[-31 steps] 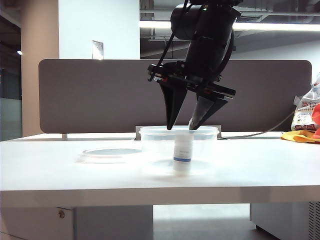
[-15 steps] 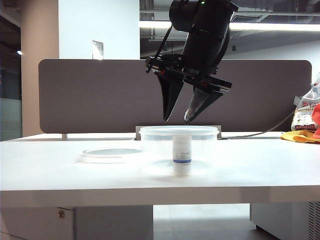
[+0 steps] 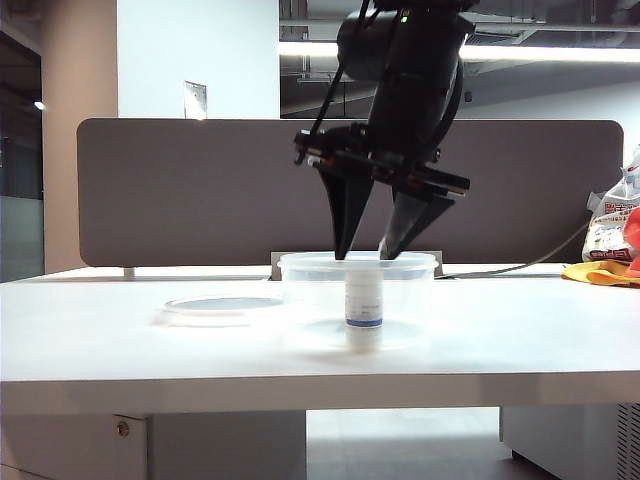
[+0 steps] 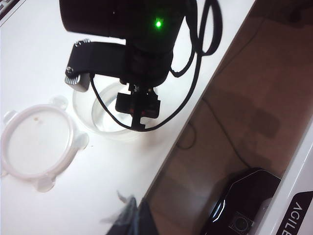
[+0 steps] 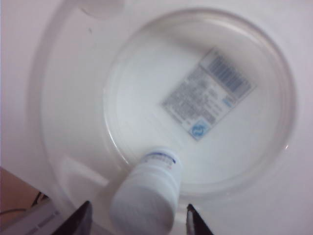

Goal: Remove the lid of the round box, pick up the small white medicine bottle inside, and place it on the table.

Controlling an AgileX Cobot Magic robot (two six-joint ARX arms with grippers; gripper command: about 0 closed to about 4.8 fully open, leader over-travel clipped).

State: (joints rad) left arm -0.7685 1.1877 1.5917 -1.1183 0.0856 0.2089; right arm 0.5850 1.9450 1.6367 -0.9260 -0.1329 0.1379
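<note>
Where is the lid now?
In the exterior view, the lid lies flat on the table, left of the round box and apart from it.

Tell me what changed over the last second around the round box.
The right gripper rose clear above the round box, then came back down; its open fingertips again sit at the rim, either side of the small white medicine bottle, gripping nothing yet. The bottle, the box and the lid on the table stayed put.
</note>
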